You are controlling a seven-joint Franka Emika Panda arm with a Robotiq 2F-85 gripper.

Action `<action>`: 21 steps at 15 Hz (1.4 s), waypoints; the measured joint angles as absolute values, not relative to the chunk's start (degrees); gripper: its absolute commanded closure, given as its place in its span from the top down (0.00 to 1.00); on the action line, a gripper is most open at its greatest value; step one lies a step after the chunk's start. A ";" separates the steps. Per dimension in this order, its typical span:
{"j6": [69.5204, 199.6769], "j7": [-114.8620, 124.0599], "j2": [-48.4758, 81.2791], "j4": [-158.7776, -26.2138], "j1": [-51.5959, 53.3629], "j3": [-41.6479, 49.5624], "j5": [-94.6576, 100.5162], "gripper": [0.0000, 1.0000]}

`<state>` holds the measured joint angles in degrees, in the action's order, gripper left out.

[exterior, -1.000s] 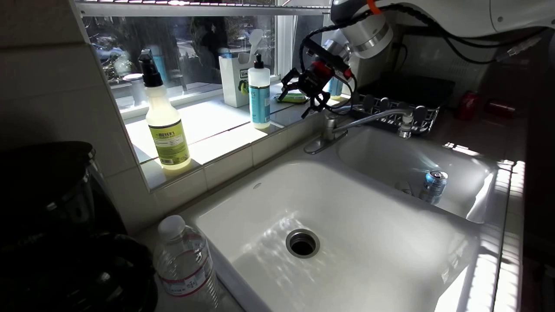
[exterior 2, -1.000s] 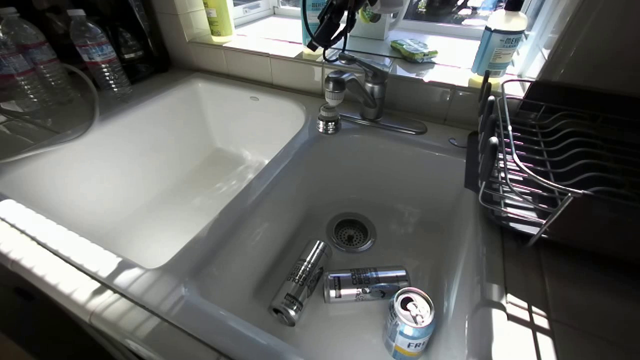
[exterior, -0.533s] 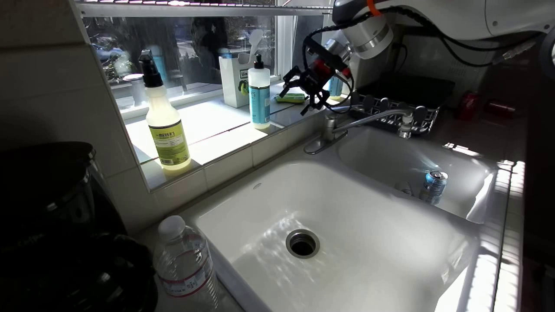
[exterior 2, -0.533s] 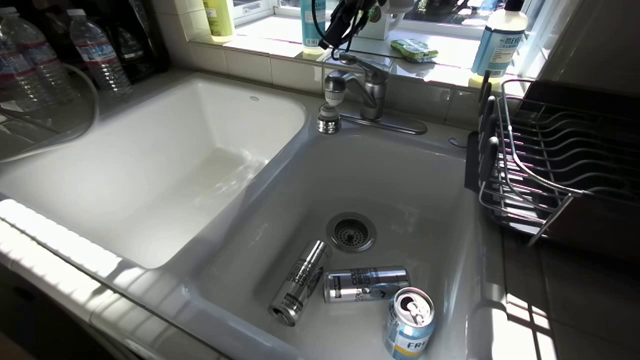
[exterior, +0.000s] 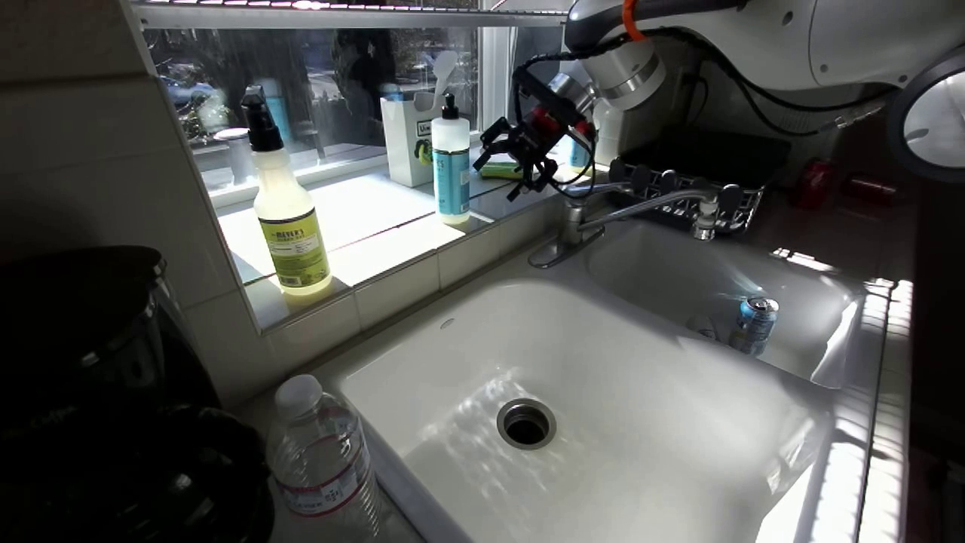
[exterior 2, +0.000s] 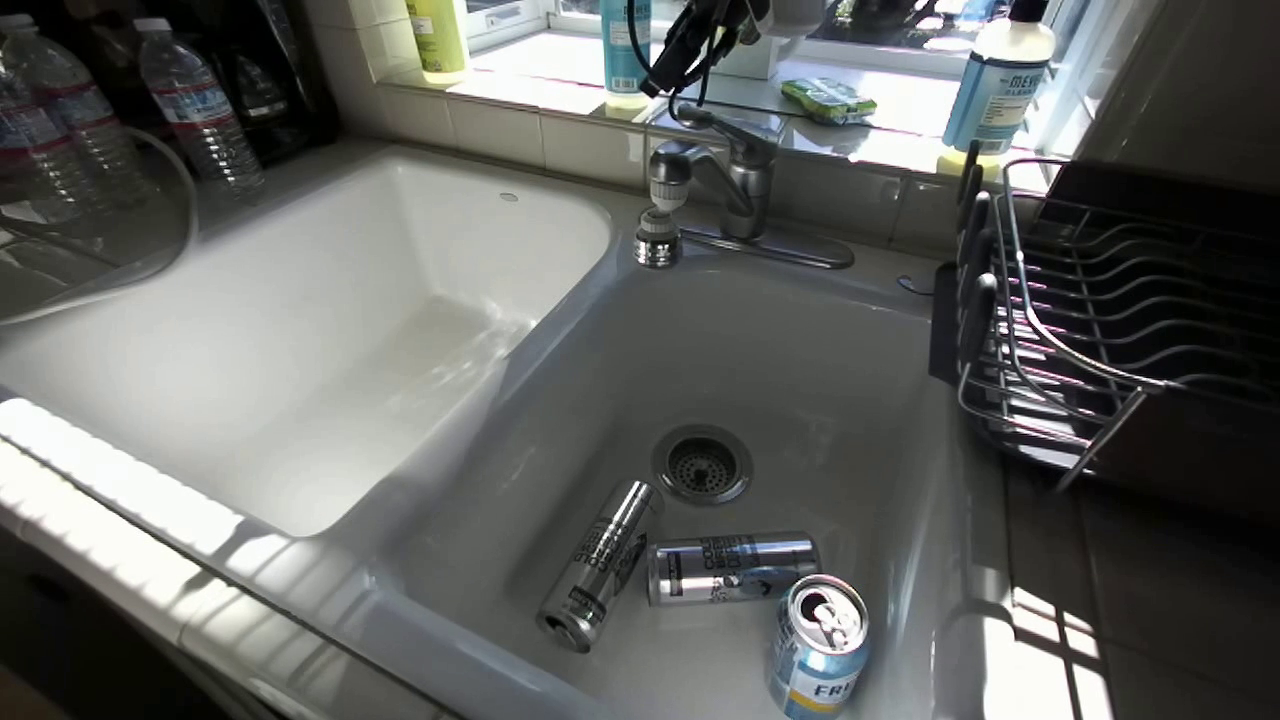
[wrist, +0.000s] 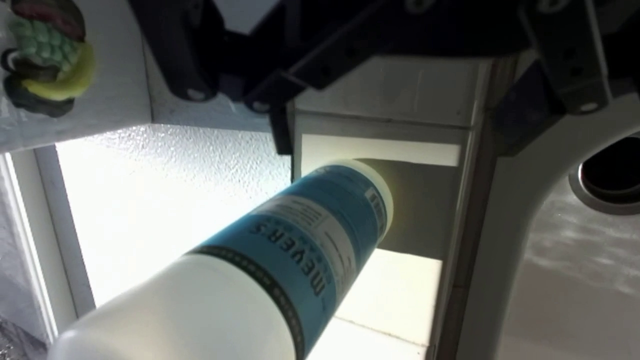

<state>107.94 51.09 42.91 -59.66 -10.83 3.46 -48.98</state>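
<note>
The largest body before you is the white double sink point(exterior 2: 505, 370), its two basins parted by a rounded divider and backed by the window sill point(exterior: 392, 200). Your white arm point(exterior: 754, 45) spans the upper corner of an exterior view, with the dark fingers point(wrist: 527, 112) above the sill. These stand wide apart; in the wrist view you see sill tile in the gap between them. The wire dish rack point(exterior 2: 1070, 350) stands on the worktop point(exterior 2: 1060, 650) beside the basin with the cans. The chrome faucet point(exterior: 571, 226) rises from the sink's back ledge. On the sill, the spray bottle point(exterior: 294, 241) with its yellow-green label stands upright, well apart from the fingers, and the white container point(exterior: 407, 147) with a fruit motif stands near the blue-labelled bottle point(exterior: 452, 181). This last is the thing nearest your fingers: it stands upright on the sill, topped by a black pump, and a narrow gap shows between it and the nearer fingertip; their separation in depth you cannot tell. The clear water bottle point(exterior: 324, 467) stands on the worktop by the sink's corner. In the basin, the blue can point(exterior 2: 820, 650) stands upright, opened, while two silver cans point(exterior 2: 600, 565) lie on their sides. The green packet point(exterior 2: 828, 100) lies on the sill behind the faucet. Smallest, the metal drain point(exterior 2: 703, 465) sits in the basin floor beside the cans.
</note>
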 measured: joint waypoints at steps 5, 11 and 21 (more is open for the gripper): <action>107.94 53.59 47.12 -54.11 -11.15 1.10 -49.09 1.00; 107.94 53.87 49.93 -50.14 -11.23 0.05 -49.06 1.00; 107.94 53.87 50.25 -49.55 -11.25 0.05 -49.06 1.00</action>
